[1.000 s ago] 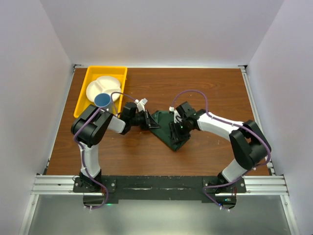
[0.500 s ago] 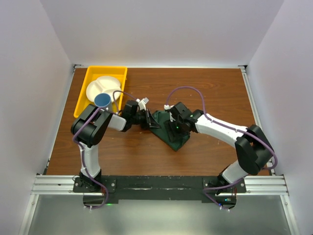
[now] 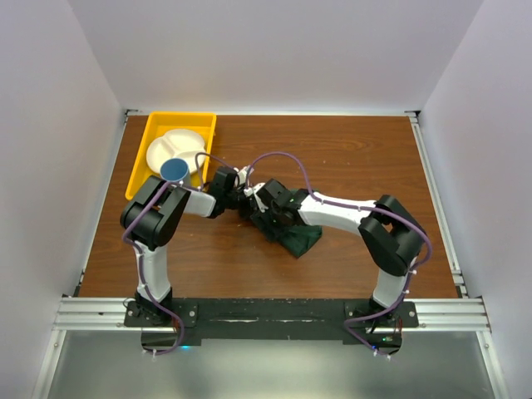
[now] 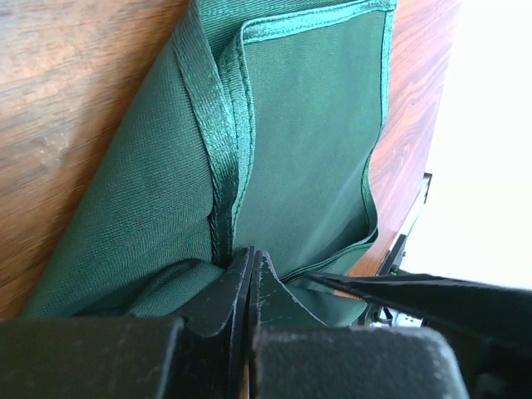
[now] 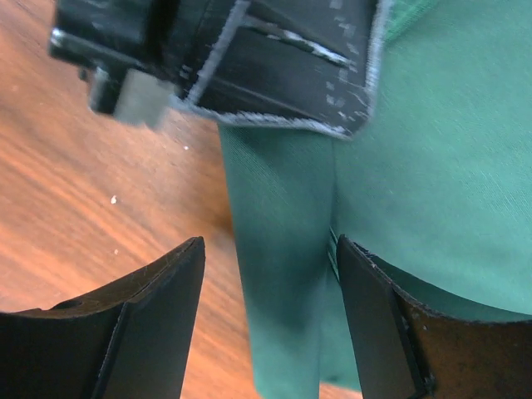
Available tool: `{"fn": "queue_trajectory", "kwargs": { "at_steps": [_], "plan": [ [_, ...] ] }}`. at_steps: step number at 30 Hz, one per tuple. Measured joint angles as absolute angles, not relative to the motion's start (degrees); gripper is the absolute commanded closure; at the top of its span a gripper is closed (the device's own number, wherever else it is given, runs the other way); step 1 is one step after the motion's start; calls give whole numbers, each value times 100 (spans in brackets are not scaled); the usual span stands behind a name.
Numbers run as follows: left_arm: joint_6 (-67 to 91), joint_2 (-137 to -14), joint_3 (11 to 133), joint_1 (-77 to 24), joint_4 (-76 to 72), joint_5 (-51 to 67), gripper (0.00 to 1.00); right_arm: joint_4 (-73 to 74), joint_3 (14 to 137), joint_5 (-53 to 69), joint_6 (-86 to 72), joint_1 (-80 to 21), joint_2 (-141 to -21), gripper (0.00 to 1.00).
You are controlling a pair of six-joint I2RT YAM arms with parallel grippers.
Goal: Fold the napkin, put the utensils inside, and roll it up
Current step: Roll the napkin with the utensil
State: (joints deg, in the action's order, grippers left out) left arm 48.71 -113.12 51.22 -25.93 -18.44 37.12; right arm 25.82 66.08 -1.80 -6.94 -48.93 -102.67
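left arm (image 3: 162, 218): elbow folded, forearm pointing right toward table centre | left gripper (image 4: 252, 270): jaws pressed together, pinching a fold of the napkin (image 4: 307, 141) | right arm (image 3: 341, 212): stretched low, reaching left | right gripper (image 5: 270, 249): jaws spread apart, just beside the left gripper

Top cam's bright & even, soft light from overhead. White walls (image 3: 274, 50) look a bit washed out. No hard shadows on the table (image 3: 357, 158), just faint dark patches under the arms (image 3: 332, 208). Pretty sharp, tho the walls splay out, wide-angle style. Left wrist cam: napkin (image 4: 307, 141) weave is crisp w/ sheen on the hem, right edge blown out white, left fingers (image 4: 208, 324) dark & soft up close. Right wrist cam's blurry overall, right fingers (image 5: 141, 332) smeared, wood glowing warm.
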Motion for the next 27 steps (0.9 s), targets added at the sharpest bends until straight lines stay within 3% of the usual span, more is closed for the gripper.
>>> {"fn": "queue_trajectory", "kwargs": {
  "at_steps": [3,6,7,9,15,21,27],
  "plan": [
    [4873,-11312,5153,-2589,-1745,3734,100,2541,6685,-379,-622,-5041,-10447,35],
    [4875,-11312,5201,-2589,-1629,3739,100,2462,6689,-615,-611,-5137,-10549,46],
    [4875,-11312,5223,-2589,-1568,3750,100,2423,6692,-694,-642,-5157,-10565,62],
    [4871,-11310,5269,-2578,-1444,3765,100,2344,6681,-803,-685,-5175,-10571,80],
    [4598,-11166,5616,-2561,-515,3542,82,1820,6429,-784,-902,-5162,-10503,99],
    [4082,-10565,5953,-2443,746,2812,65,849,6023,388,-1225,-4694,-10405,100],
    [3820,-9760,6235,-2196,1275,2316,61,23,5767,2792,-1660,-3726,-10739,100]
  ]
}}
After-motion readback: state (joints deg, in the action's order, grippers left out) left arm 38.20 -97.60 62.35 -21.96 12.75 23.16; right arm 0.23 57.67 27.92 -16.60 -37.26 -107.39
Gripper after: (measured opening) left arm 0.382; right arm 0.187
